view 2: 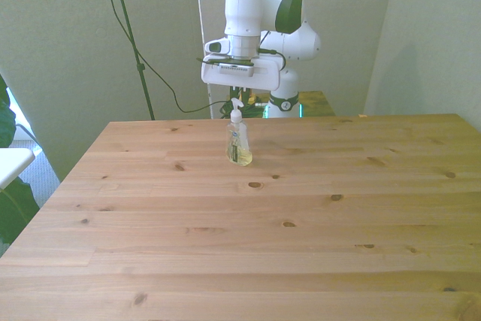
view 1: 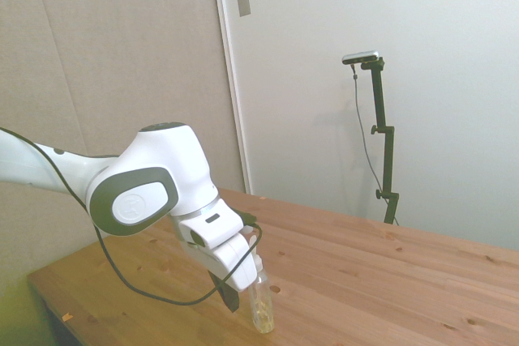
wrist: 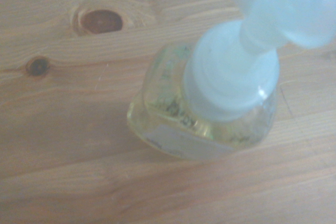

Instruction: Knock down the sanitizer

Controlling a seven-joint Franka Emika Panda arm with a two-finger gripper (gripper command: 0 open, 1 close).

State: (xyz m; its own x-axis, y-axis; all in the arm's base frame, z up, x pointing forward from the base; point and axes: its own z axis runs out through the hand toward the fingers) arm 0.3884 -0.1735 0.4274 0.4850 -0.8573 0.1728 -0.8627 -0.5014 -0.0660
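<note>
Fingers on the gripper [view 1: 237, 293] point down at the table [view 2: 301, 216], and I cannot tell whether they are apart or together: in the side view I see only one dark fingertip [view 1: 230, 296], and in the front view the sanitizer [view 2: 239, 137] and the wrist block hide them. From the side view the gripper sits just beside the bottle's upper part, on the side toward the arm; whether it touches I cannot say. I see the sanitizer standing upright, yellowish liquid pooled at its base, white pump on top. My wrist view looks down on the pump and the label, blurred, with two dark knots in the wood near the bottle. In the front view the bottle stands toward the table's far edge, somewhat toward the front view's left of the middle.
</note>
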